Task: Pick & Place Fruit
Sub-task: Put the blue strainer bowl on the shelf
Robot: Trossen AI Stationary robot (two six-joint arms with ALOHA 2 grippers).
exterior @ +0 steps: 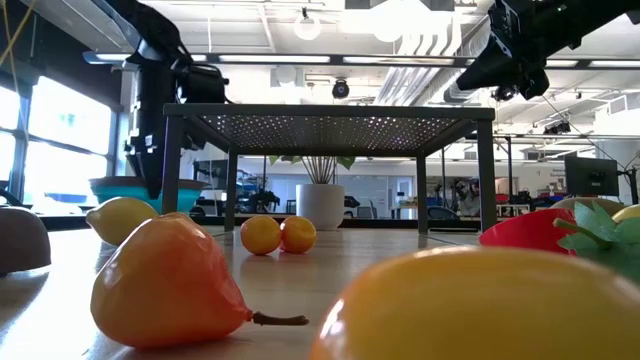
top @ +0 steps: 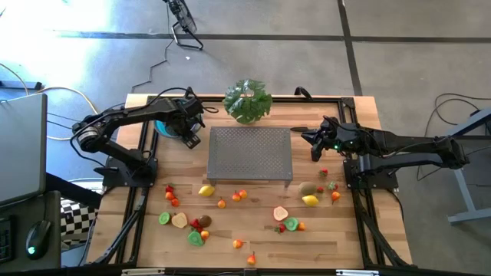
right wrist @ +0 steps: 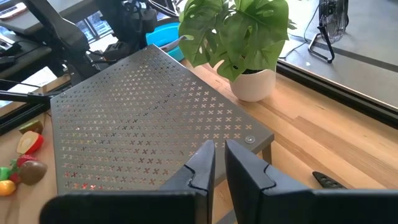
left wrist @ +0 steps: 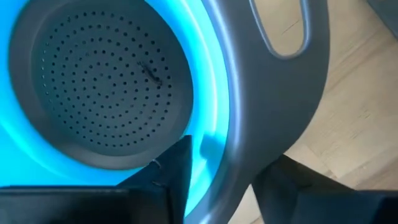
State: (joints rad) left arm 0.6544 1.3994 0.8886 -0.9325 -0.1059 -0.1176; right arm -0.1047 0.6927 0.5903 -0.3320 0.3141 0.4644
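Left tool straddling blue bowl rim, seemingly to grip it; right tool hovering pinched, empty.

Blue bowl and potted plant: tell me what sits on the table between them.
Nothing; in the high view only bare wood lies between the blue bowl and the potted plant.

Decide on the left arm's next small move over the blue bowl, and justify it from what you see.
Probably close the left gripper to grip the bowl's rim. It straddles the rim of the blue bowl, and the grey strainer inside looks empty, while fruit such as the lemon lies on the table.
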